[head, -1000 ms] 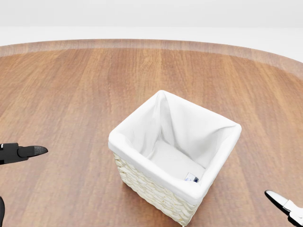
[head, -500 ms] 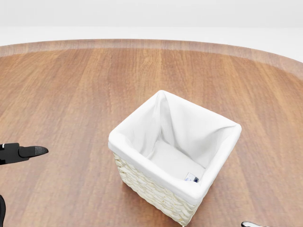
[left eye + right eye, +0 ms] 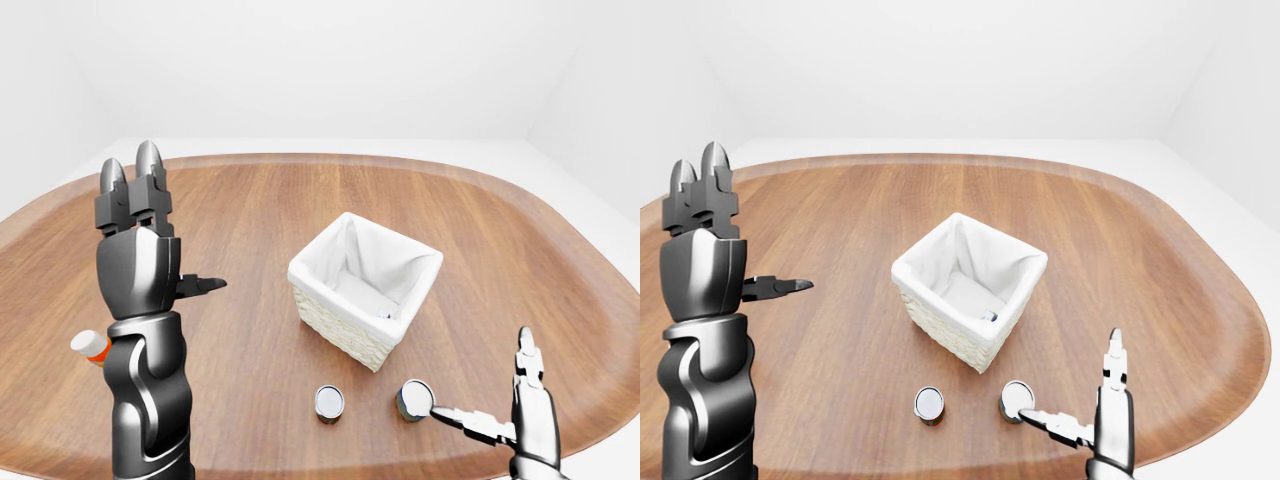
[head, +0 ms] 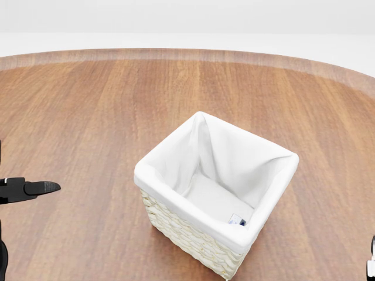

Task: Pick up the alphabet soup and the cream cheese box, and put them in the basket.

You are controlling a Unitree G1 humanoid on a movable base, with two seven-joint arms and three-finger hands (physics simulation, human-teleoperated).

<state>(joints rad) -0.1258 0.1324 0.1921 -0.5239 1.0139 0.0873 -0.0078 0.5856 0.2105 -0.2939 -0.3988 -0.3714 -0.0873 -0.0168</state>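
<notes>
I am holding my left hand (image 3: 140,255) upright at the left of the left-eye view, its two dark fingers (image 3: 133,193) pointing straight up and the thumb sticking out sideways, spread wide and gripping nothing. My right hand (image 3: 520,415) is rising at the bottom right, pale fingers extended and the thumb reaching left, open too, its tip just beside one of two round cans. I am counting two cans on the wooden table (image 3: 250,210): a left can (image 3: 329,402) and a right can (image 3: 414,400), both short cylinders showing shiny metal tops; I cannot read a label on either, so I cannot tell which is the alphabet soup. One basket (image 3: 365,288) is sitting just beyond them, square, pale woven wicker with a smooth white cloth liner, and a small tag low inside whose print is too small to read. Behind my left arm one white bottle with an orange band (image 3: 90,346) is peeking out.
</notes>
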